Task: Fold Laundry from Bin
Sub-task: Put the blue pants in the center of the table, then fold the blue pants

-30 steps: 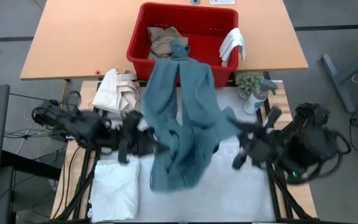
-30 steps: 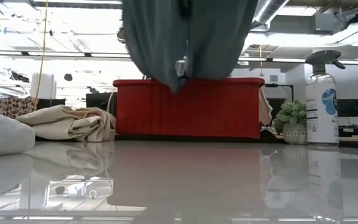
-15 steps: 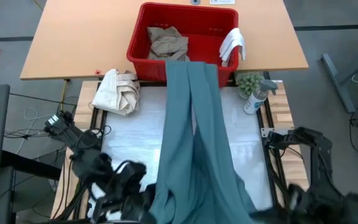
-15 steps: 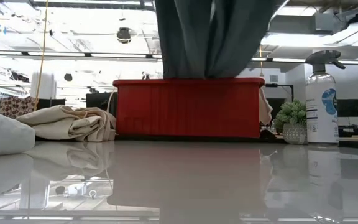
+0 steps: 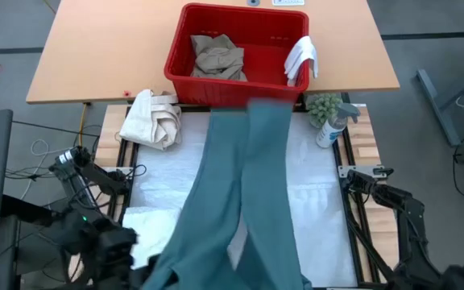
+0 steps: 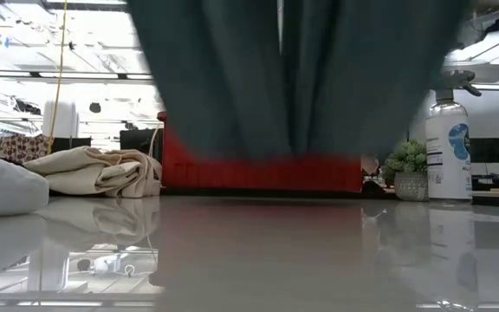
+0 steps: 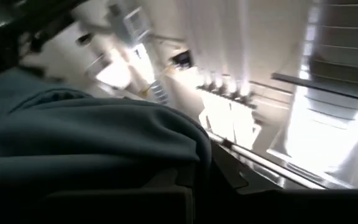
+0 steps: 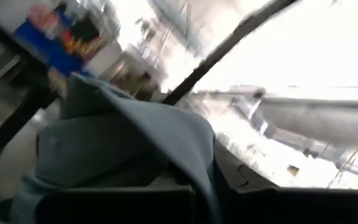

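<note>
Teal garment (image 5: 244, 201) hanging stretched above the tabletop (image 5: 321, 209).
It is spanning from just before the red bin (image 5: 236, 48) to the near edge, both grippers' jaws pinching its cloth; khaki trousers (image 5: 218, 56) are lying inside the bin, small white cloth (image 5: 302, 56) draping its rim, white towel (image 5: 147, 229) resting beside the garment.

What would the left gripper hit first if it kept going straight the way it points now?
Nothing solid, as far as I can tell. The left gripper, shut on the teal garment, looks past the cloth toward ceiling lights; the way beyond looks free, though depth is unclear.
</note>
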